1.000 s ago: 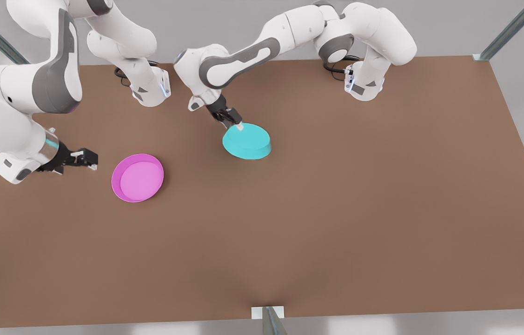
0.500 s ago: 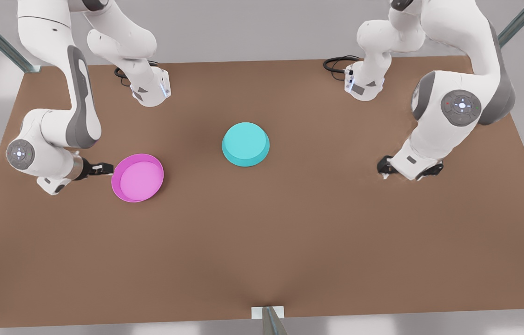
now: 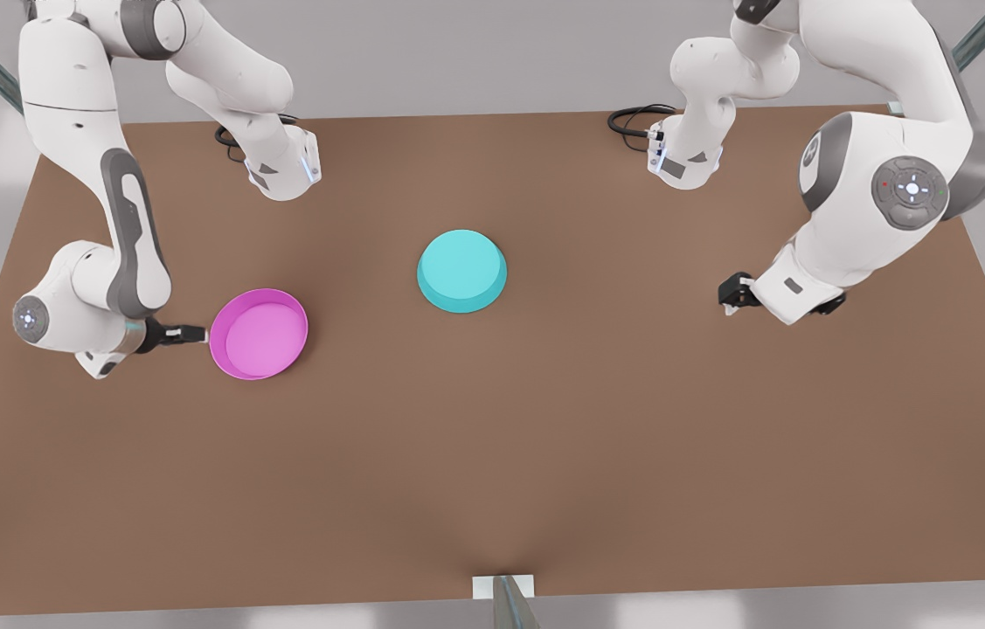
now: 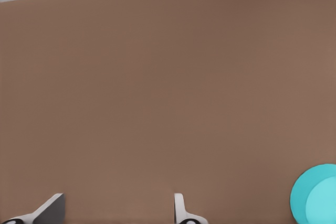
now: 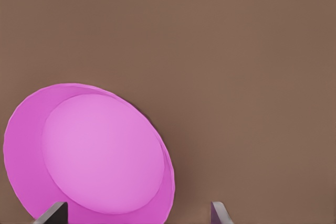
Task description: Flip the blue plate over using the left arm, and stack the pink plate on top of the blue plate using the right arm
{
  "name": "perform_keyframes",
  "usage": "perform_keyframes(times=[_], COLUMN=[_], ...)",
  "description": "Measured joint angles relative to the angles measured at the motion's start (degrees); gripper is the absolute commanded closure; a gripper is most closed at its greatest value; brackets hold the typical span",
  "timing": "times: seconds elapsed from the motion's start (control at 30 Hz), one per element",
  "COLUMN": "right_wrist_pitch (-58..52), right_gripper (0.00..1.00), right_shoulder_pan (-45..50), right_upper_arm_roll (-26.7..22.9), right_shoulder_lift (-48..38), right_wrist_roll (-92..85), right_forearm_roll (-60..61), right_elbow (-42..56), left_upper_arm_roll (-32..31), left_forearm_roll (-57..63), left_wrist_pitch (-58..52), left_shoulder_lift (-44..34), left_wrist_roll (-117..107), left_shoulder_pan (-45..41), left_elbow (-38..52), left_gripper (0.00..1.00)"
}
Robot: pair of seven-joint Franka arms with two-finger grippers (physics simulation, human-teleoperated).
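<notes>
**Q:** so what changed in the last second?

**Me:** My left gripper (image 3: 732, 295) let go of the blue plate (image 3: 461, 271) and pulled away. It now hangs over bare table (image 3: 597, 437) at the front view's right, well apart from the plate, fingers spread with nothing between them. The blue plate sits mid-table upside down, flat base up, rim on the wood, so I'd call the flip done.

**Q:** and the other arm?

**Me:** My right gripper (image 3: 195, 333) has slid in low, and its tip is now right at the pink plate's (image 3: 259, 334) rim on the front view's left. Fingers are apart, one on each side of the near rim (image 5: 100, 216), not clamped yet. The plate lies upright, lighter pink inside showing. Judging by that, grabbing the rim comes next, then stacking.
</notes>
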Motion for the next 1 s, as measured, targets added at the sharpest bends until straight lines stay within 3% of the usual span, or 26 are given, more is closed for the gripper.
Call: perform_keyframes(times=[0.57,1.0], right_wrist_pitch=[2.98,0.30], right_gripper=[0.00,0.00], right_shoulder_pan=[-2.48,-3.52], right_upper_arm_roll=[0.49,0.53], right_shoulder_lift=[10.36,12.15], right_wrist_roll=[-5.98,-10.37], right_forearm_roll=[2.12,5.90], right_elbow=[2.67,4.25], left_upper_arm_roll=[-0.22,-0.84], left_forearm_roll=[-0.06,0.14], left_wrist_pitch=[0.35,0.44], left_shoulder_lift=[-0.37,-0.26], left_wrist_roll=[-0.12,-0.35], left_shoulder_pan=[-0.05,-0.12], left_elbow=[-0.98,-0.98], left_gripper=[0.00,0.00])
